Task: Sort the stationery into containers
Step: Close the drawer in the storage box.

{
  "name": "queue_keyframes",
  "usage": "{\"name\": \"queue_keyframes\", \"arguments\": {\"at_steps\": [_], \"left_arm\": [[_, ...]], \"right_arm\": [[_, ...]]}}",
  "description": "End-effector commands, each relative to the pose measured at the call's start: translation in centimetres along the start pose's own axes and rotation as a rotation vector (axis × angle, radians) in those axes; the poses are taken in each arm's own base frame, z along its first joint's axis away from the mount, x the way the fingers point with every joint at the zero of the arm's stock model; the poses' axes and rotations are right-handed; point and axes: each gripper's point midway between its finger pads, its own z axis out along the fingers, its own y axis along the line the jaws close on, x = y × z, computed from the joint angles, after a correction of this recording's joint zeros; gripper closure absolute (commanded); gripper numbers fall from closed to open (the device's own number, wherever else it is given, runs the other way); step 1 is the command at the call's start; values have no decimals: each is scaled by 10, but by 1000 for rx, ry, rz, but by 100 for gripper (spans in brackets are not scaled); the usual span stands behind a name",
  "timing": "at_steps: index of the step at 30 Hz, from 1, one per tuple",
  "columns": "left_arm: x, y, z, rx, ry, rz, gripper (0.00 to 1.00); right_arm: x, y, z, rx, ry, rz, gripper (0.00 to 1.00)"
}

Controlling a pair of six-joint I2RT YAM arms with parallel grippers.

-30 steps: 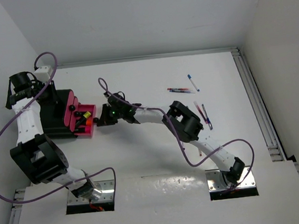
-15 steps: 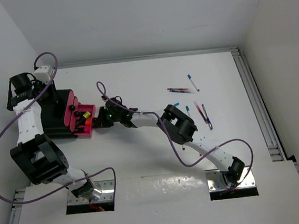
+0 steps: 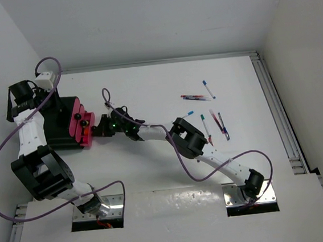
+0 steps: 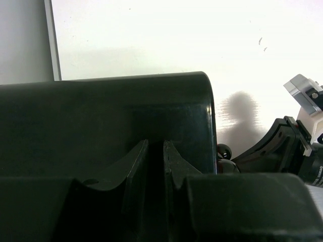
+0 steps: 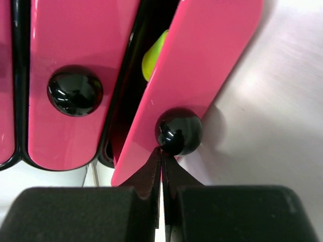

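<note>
Loose pens (image 3: pixel 209 90) aside, right gripper (image 5: pixel 162 149) closed at knob (image 5: pixel 178 130) on pink tray (image 5: pixel 212 45) (yellow highlighter (image 5: pixel 154 63) inside), left gripper (image 4: pixel 155 143) narrowly parted facing black box (image 4: pixel 101 106).

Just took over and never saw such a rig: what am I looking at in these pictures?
Two robot arms are bolted to a white table. The wide picture looks down from above; the other two come from a camera on each wrist. The right tool, fingers together, touches a black knob on a pink drawer that stands ajar, a yellow highlighter inside. The left tool sits at a black box; whether it grips is unclear. Loose pens lie on the right.
</note>
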Motion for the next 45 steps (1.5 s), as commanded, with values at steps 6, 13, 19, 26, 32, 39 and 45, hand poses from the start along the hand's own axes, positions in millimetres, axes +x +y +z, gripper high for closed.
{"name": "queue_keyframes", "arguments": {"at_steps": [6,13,19,26,32,39,45], "left_arm": [[90,-24,4,78,270,-147,75],[95,-27,5,94,278,-154,75],[99,-30,7,106,288,-162,75],[104,-33,8,113,295,-180,75],[109,-33,10,119,301,-187,75],[112,-33,14,129,303,-189,75],[109,-32,13,127,293,-184,75]], "right_arm": [[-16,41,10,-123,-102,-62,100],[-19,46,15,-147,-147,-84,100],[-23,58,18,-184,-193,-136,100],[-23,70,18,-207,-239,-199,100],[-15,62,21,-185,-237,-193,100],[-18,72,12,-217,-243,-225,100],[-27,101,0,-297,-257,-274,100]]}}
